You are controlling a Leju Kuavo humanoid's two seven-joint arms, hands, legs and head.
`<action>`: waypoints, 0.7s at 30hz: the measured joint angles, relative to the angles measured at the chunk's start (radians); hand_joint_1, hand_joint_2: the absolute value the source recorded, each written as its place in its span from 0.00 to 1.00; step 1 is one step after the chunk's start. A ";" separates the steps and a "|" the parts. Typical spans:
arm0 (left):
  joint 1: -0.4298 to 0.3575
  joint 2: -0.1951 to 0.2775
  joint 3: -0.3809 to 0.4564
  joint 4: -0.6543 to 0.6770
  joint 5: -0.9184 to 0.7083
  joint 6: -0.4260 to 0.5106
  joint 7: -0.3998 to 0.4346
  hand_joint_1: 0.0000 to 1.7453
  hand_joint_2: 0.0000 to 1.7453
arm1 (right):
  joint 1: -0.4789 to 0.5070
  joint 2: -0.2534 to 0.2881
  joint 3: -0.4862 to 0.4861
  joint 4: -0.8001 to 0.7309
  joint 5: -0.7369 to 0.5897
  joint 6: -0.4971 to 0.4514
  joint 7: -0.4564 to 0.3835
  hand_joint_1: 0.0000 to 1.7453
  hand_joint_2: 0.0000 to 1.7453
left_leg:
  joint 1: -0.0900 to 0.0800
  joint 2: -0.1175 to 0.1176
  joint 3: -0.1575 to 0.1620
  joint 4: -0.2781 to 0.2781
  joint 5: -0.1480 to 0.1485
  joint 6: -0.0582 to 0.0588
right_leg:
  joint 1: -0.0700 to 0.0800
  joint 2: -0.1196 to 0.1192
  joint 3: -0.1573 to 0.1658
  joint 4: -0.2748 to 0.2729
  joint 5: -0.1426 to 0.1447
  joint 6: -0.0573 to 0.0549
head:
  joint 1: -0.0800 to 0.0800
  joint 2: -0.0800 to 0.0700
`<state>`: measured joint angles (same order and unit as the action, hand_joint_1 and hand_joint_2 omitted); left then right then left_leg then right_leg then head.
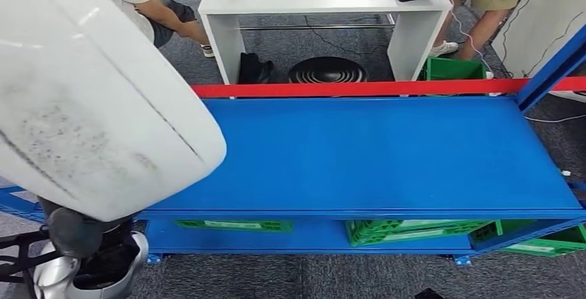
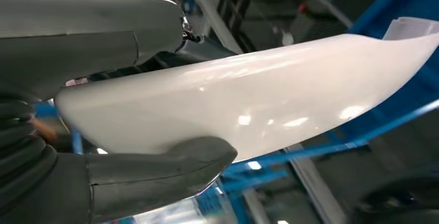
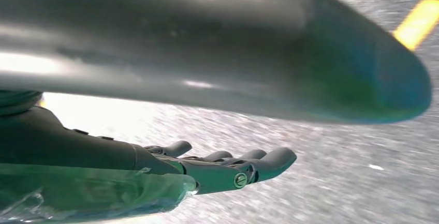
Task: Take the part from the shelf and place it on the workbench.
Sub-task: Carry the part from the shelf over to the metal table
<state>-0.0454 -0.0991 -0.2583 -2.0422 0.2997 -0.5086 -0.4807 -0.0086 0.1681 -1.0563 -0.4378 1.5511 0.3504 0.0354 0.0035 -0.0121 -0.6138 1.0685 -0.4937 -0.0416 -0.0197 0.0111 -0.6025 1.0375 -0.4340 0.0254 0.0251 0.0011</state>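
Observation:
The part (image 1: 90, 99) is a large, smooth white curved shell, raised close to my head at the left of the head view. In the left wrist view my left hand (image 2: 103, 188) grips this part (image 2: 248, 105), with the thick thumb under one side and grey fingers (image 2: 77, 32) over the other. The part hangs over the left end of the bare blue bench top (image 1: 387, 154). My right hand (image 3: 207, 167) is held over grey carpet, its fingers straight and apart with nothing in them.
A red rail (image 1: 359, 89) runs along the bench's far edge. Green crates (image 1: 408, 230) sit on the lower blue level. Behind stand a white table (image 1: 318, 2) with a laptop, a green bin (image 1: 452, 69) and two people's legs.

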 joint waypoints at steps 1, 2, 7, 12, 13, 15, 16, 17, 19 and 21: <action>0.000 0.000 -0.017 0.000 0.015 -0.004 0.003 1.00 1.00 | 0.003 0.000 -0.007 -0.012 0.000 0.017 0.024 0.00 0.00 | 0.000 0.000 -0.023 0.060 -0.041 -0.003 | 0.000 -0.001 -0.007 0.000 0.004 -0.004 | -0.002 0.000; 0.000 0.001 -0.033 0.000 0.028 -0.006 0.005 1.00 1.00 | 0.006 0.000 -0.014 -0.025 0.000 0.033 0.050 0.00 0.00 | 0.000 0.000 -0.049 0.128 -0.080 -0.005 | 0.001 -0.003 -0.015 0.000 0.009 -0.007 | -0.003 0.000; -0.005 0.007 -0.102 0.002 0.056 -0.009 0.007 1.00 1.00 | 0.027 0.000 -0.035 -0.082 0.000 0.091 0.122 0.00 0.00 | 0.000 0.001 0.029 0.076 -0.053 0.006 | 0.003 -0.005 -0.051 0.000 0.042 -0.001 | -0.003 0.000; -0.017 0.015 -0.137 0.004 0.064 -0.017 0.006 1.00 1.00 | 0.037 0.000 -0.039 -0.111 0.000 0.106 0.114 0.00 0.00 | -0.009 0.000 0.106 -0.081 -0.006 0.030 | 0.003 -0.002 -0.063 -0.014 0.082 0.027 | -0.002 0.000; -0.017 0.017 -0.141 0.005 0.064 -0.019 0.006 1.00 1.00 | 0.039 0.000 -0.039 -0.113 0.000 0.106 0.106 0.00 0.00 | -0.008 0.002 0.102 -0.083 0.004 0.037 | 0.002 -0.002 -0.066 -0.015 0.080 0.033 | -0.002 0.000; -0.018 0.020 -0.149 0.006 0.064 -0.021 0.006 1.00 1.00 | 0.042 0.002 -0.038 -0.115 0.000 0.106 0.095 0.00 0.00 | -0.004 0.005 0.088 -0.089 0.027 0.050 | 0.000 -0.002 -0.085 0.031 0.025 0.041 | -0.001 0.000; -0.017 0.021 -0.152 0.008 0.063 -0.022 0.006 1.00 1.00 | 0.044 0.003 -0.038 -0.116 0.000 0.105 0.091 0.00 0.00 | -0.003 0.006 0.078 -0.089 0.036 0.054 | 0.000 -0.003 -0.102 0.085 -0.026 0.043 | 0.000 0.000; -0.017 0.023 -0.154 0.009 0.063 -0.023 0.006 1.00 1.00 | 0.044 0.003 -0.038 -0.117 0.000 0.104 0.090 0.00 0.00 | -0.003 0.006 0.067 -0.089 0.045 0.055 | 0.000 -0.004 -0.118 0.152 -0.075 0.046 | 0.000 0.000; -0.016 0.027 -0.156 0.012 0.059 -0.023 0.010 1.00 1.00 | 0.043 0.003 -0.038 -0.119 0.000 0.100 0.085 0.00 0.00 | -0.003 0.007 0.042 -0.088 0.064 0.054 | 0.001 -0.004 -0.128 0.253 -0.120 0.050 | 0.001 0.000; -0.013 0.031 -0.158 0.016 0.049 -0.024 0.021 1.00 1.00 | 0.042 0.003 -0.038 -0.119 0.000 0.093 0.079 0.00 0.00 | -0.002 0.007 0.018 -0.086 0.083 0.049 | -0.001 -0.004 -0.074 0.228 -0.088 0.053 | 0.001 0.000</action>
<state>-0.0586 -0.0684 -0.4166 -2.0264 0.3491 -0.5325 -0.4600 0.0330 0.1713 -1.0940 -0.5568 1.5511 0.4434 0.1148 0.0018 -0.0050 -0.5953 0.9824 -0.4108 0.0074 -0.0204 0.0072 -0.6762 1.2655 -0.5220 0.0780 0.0256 0.0011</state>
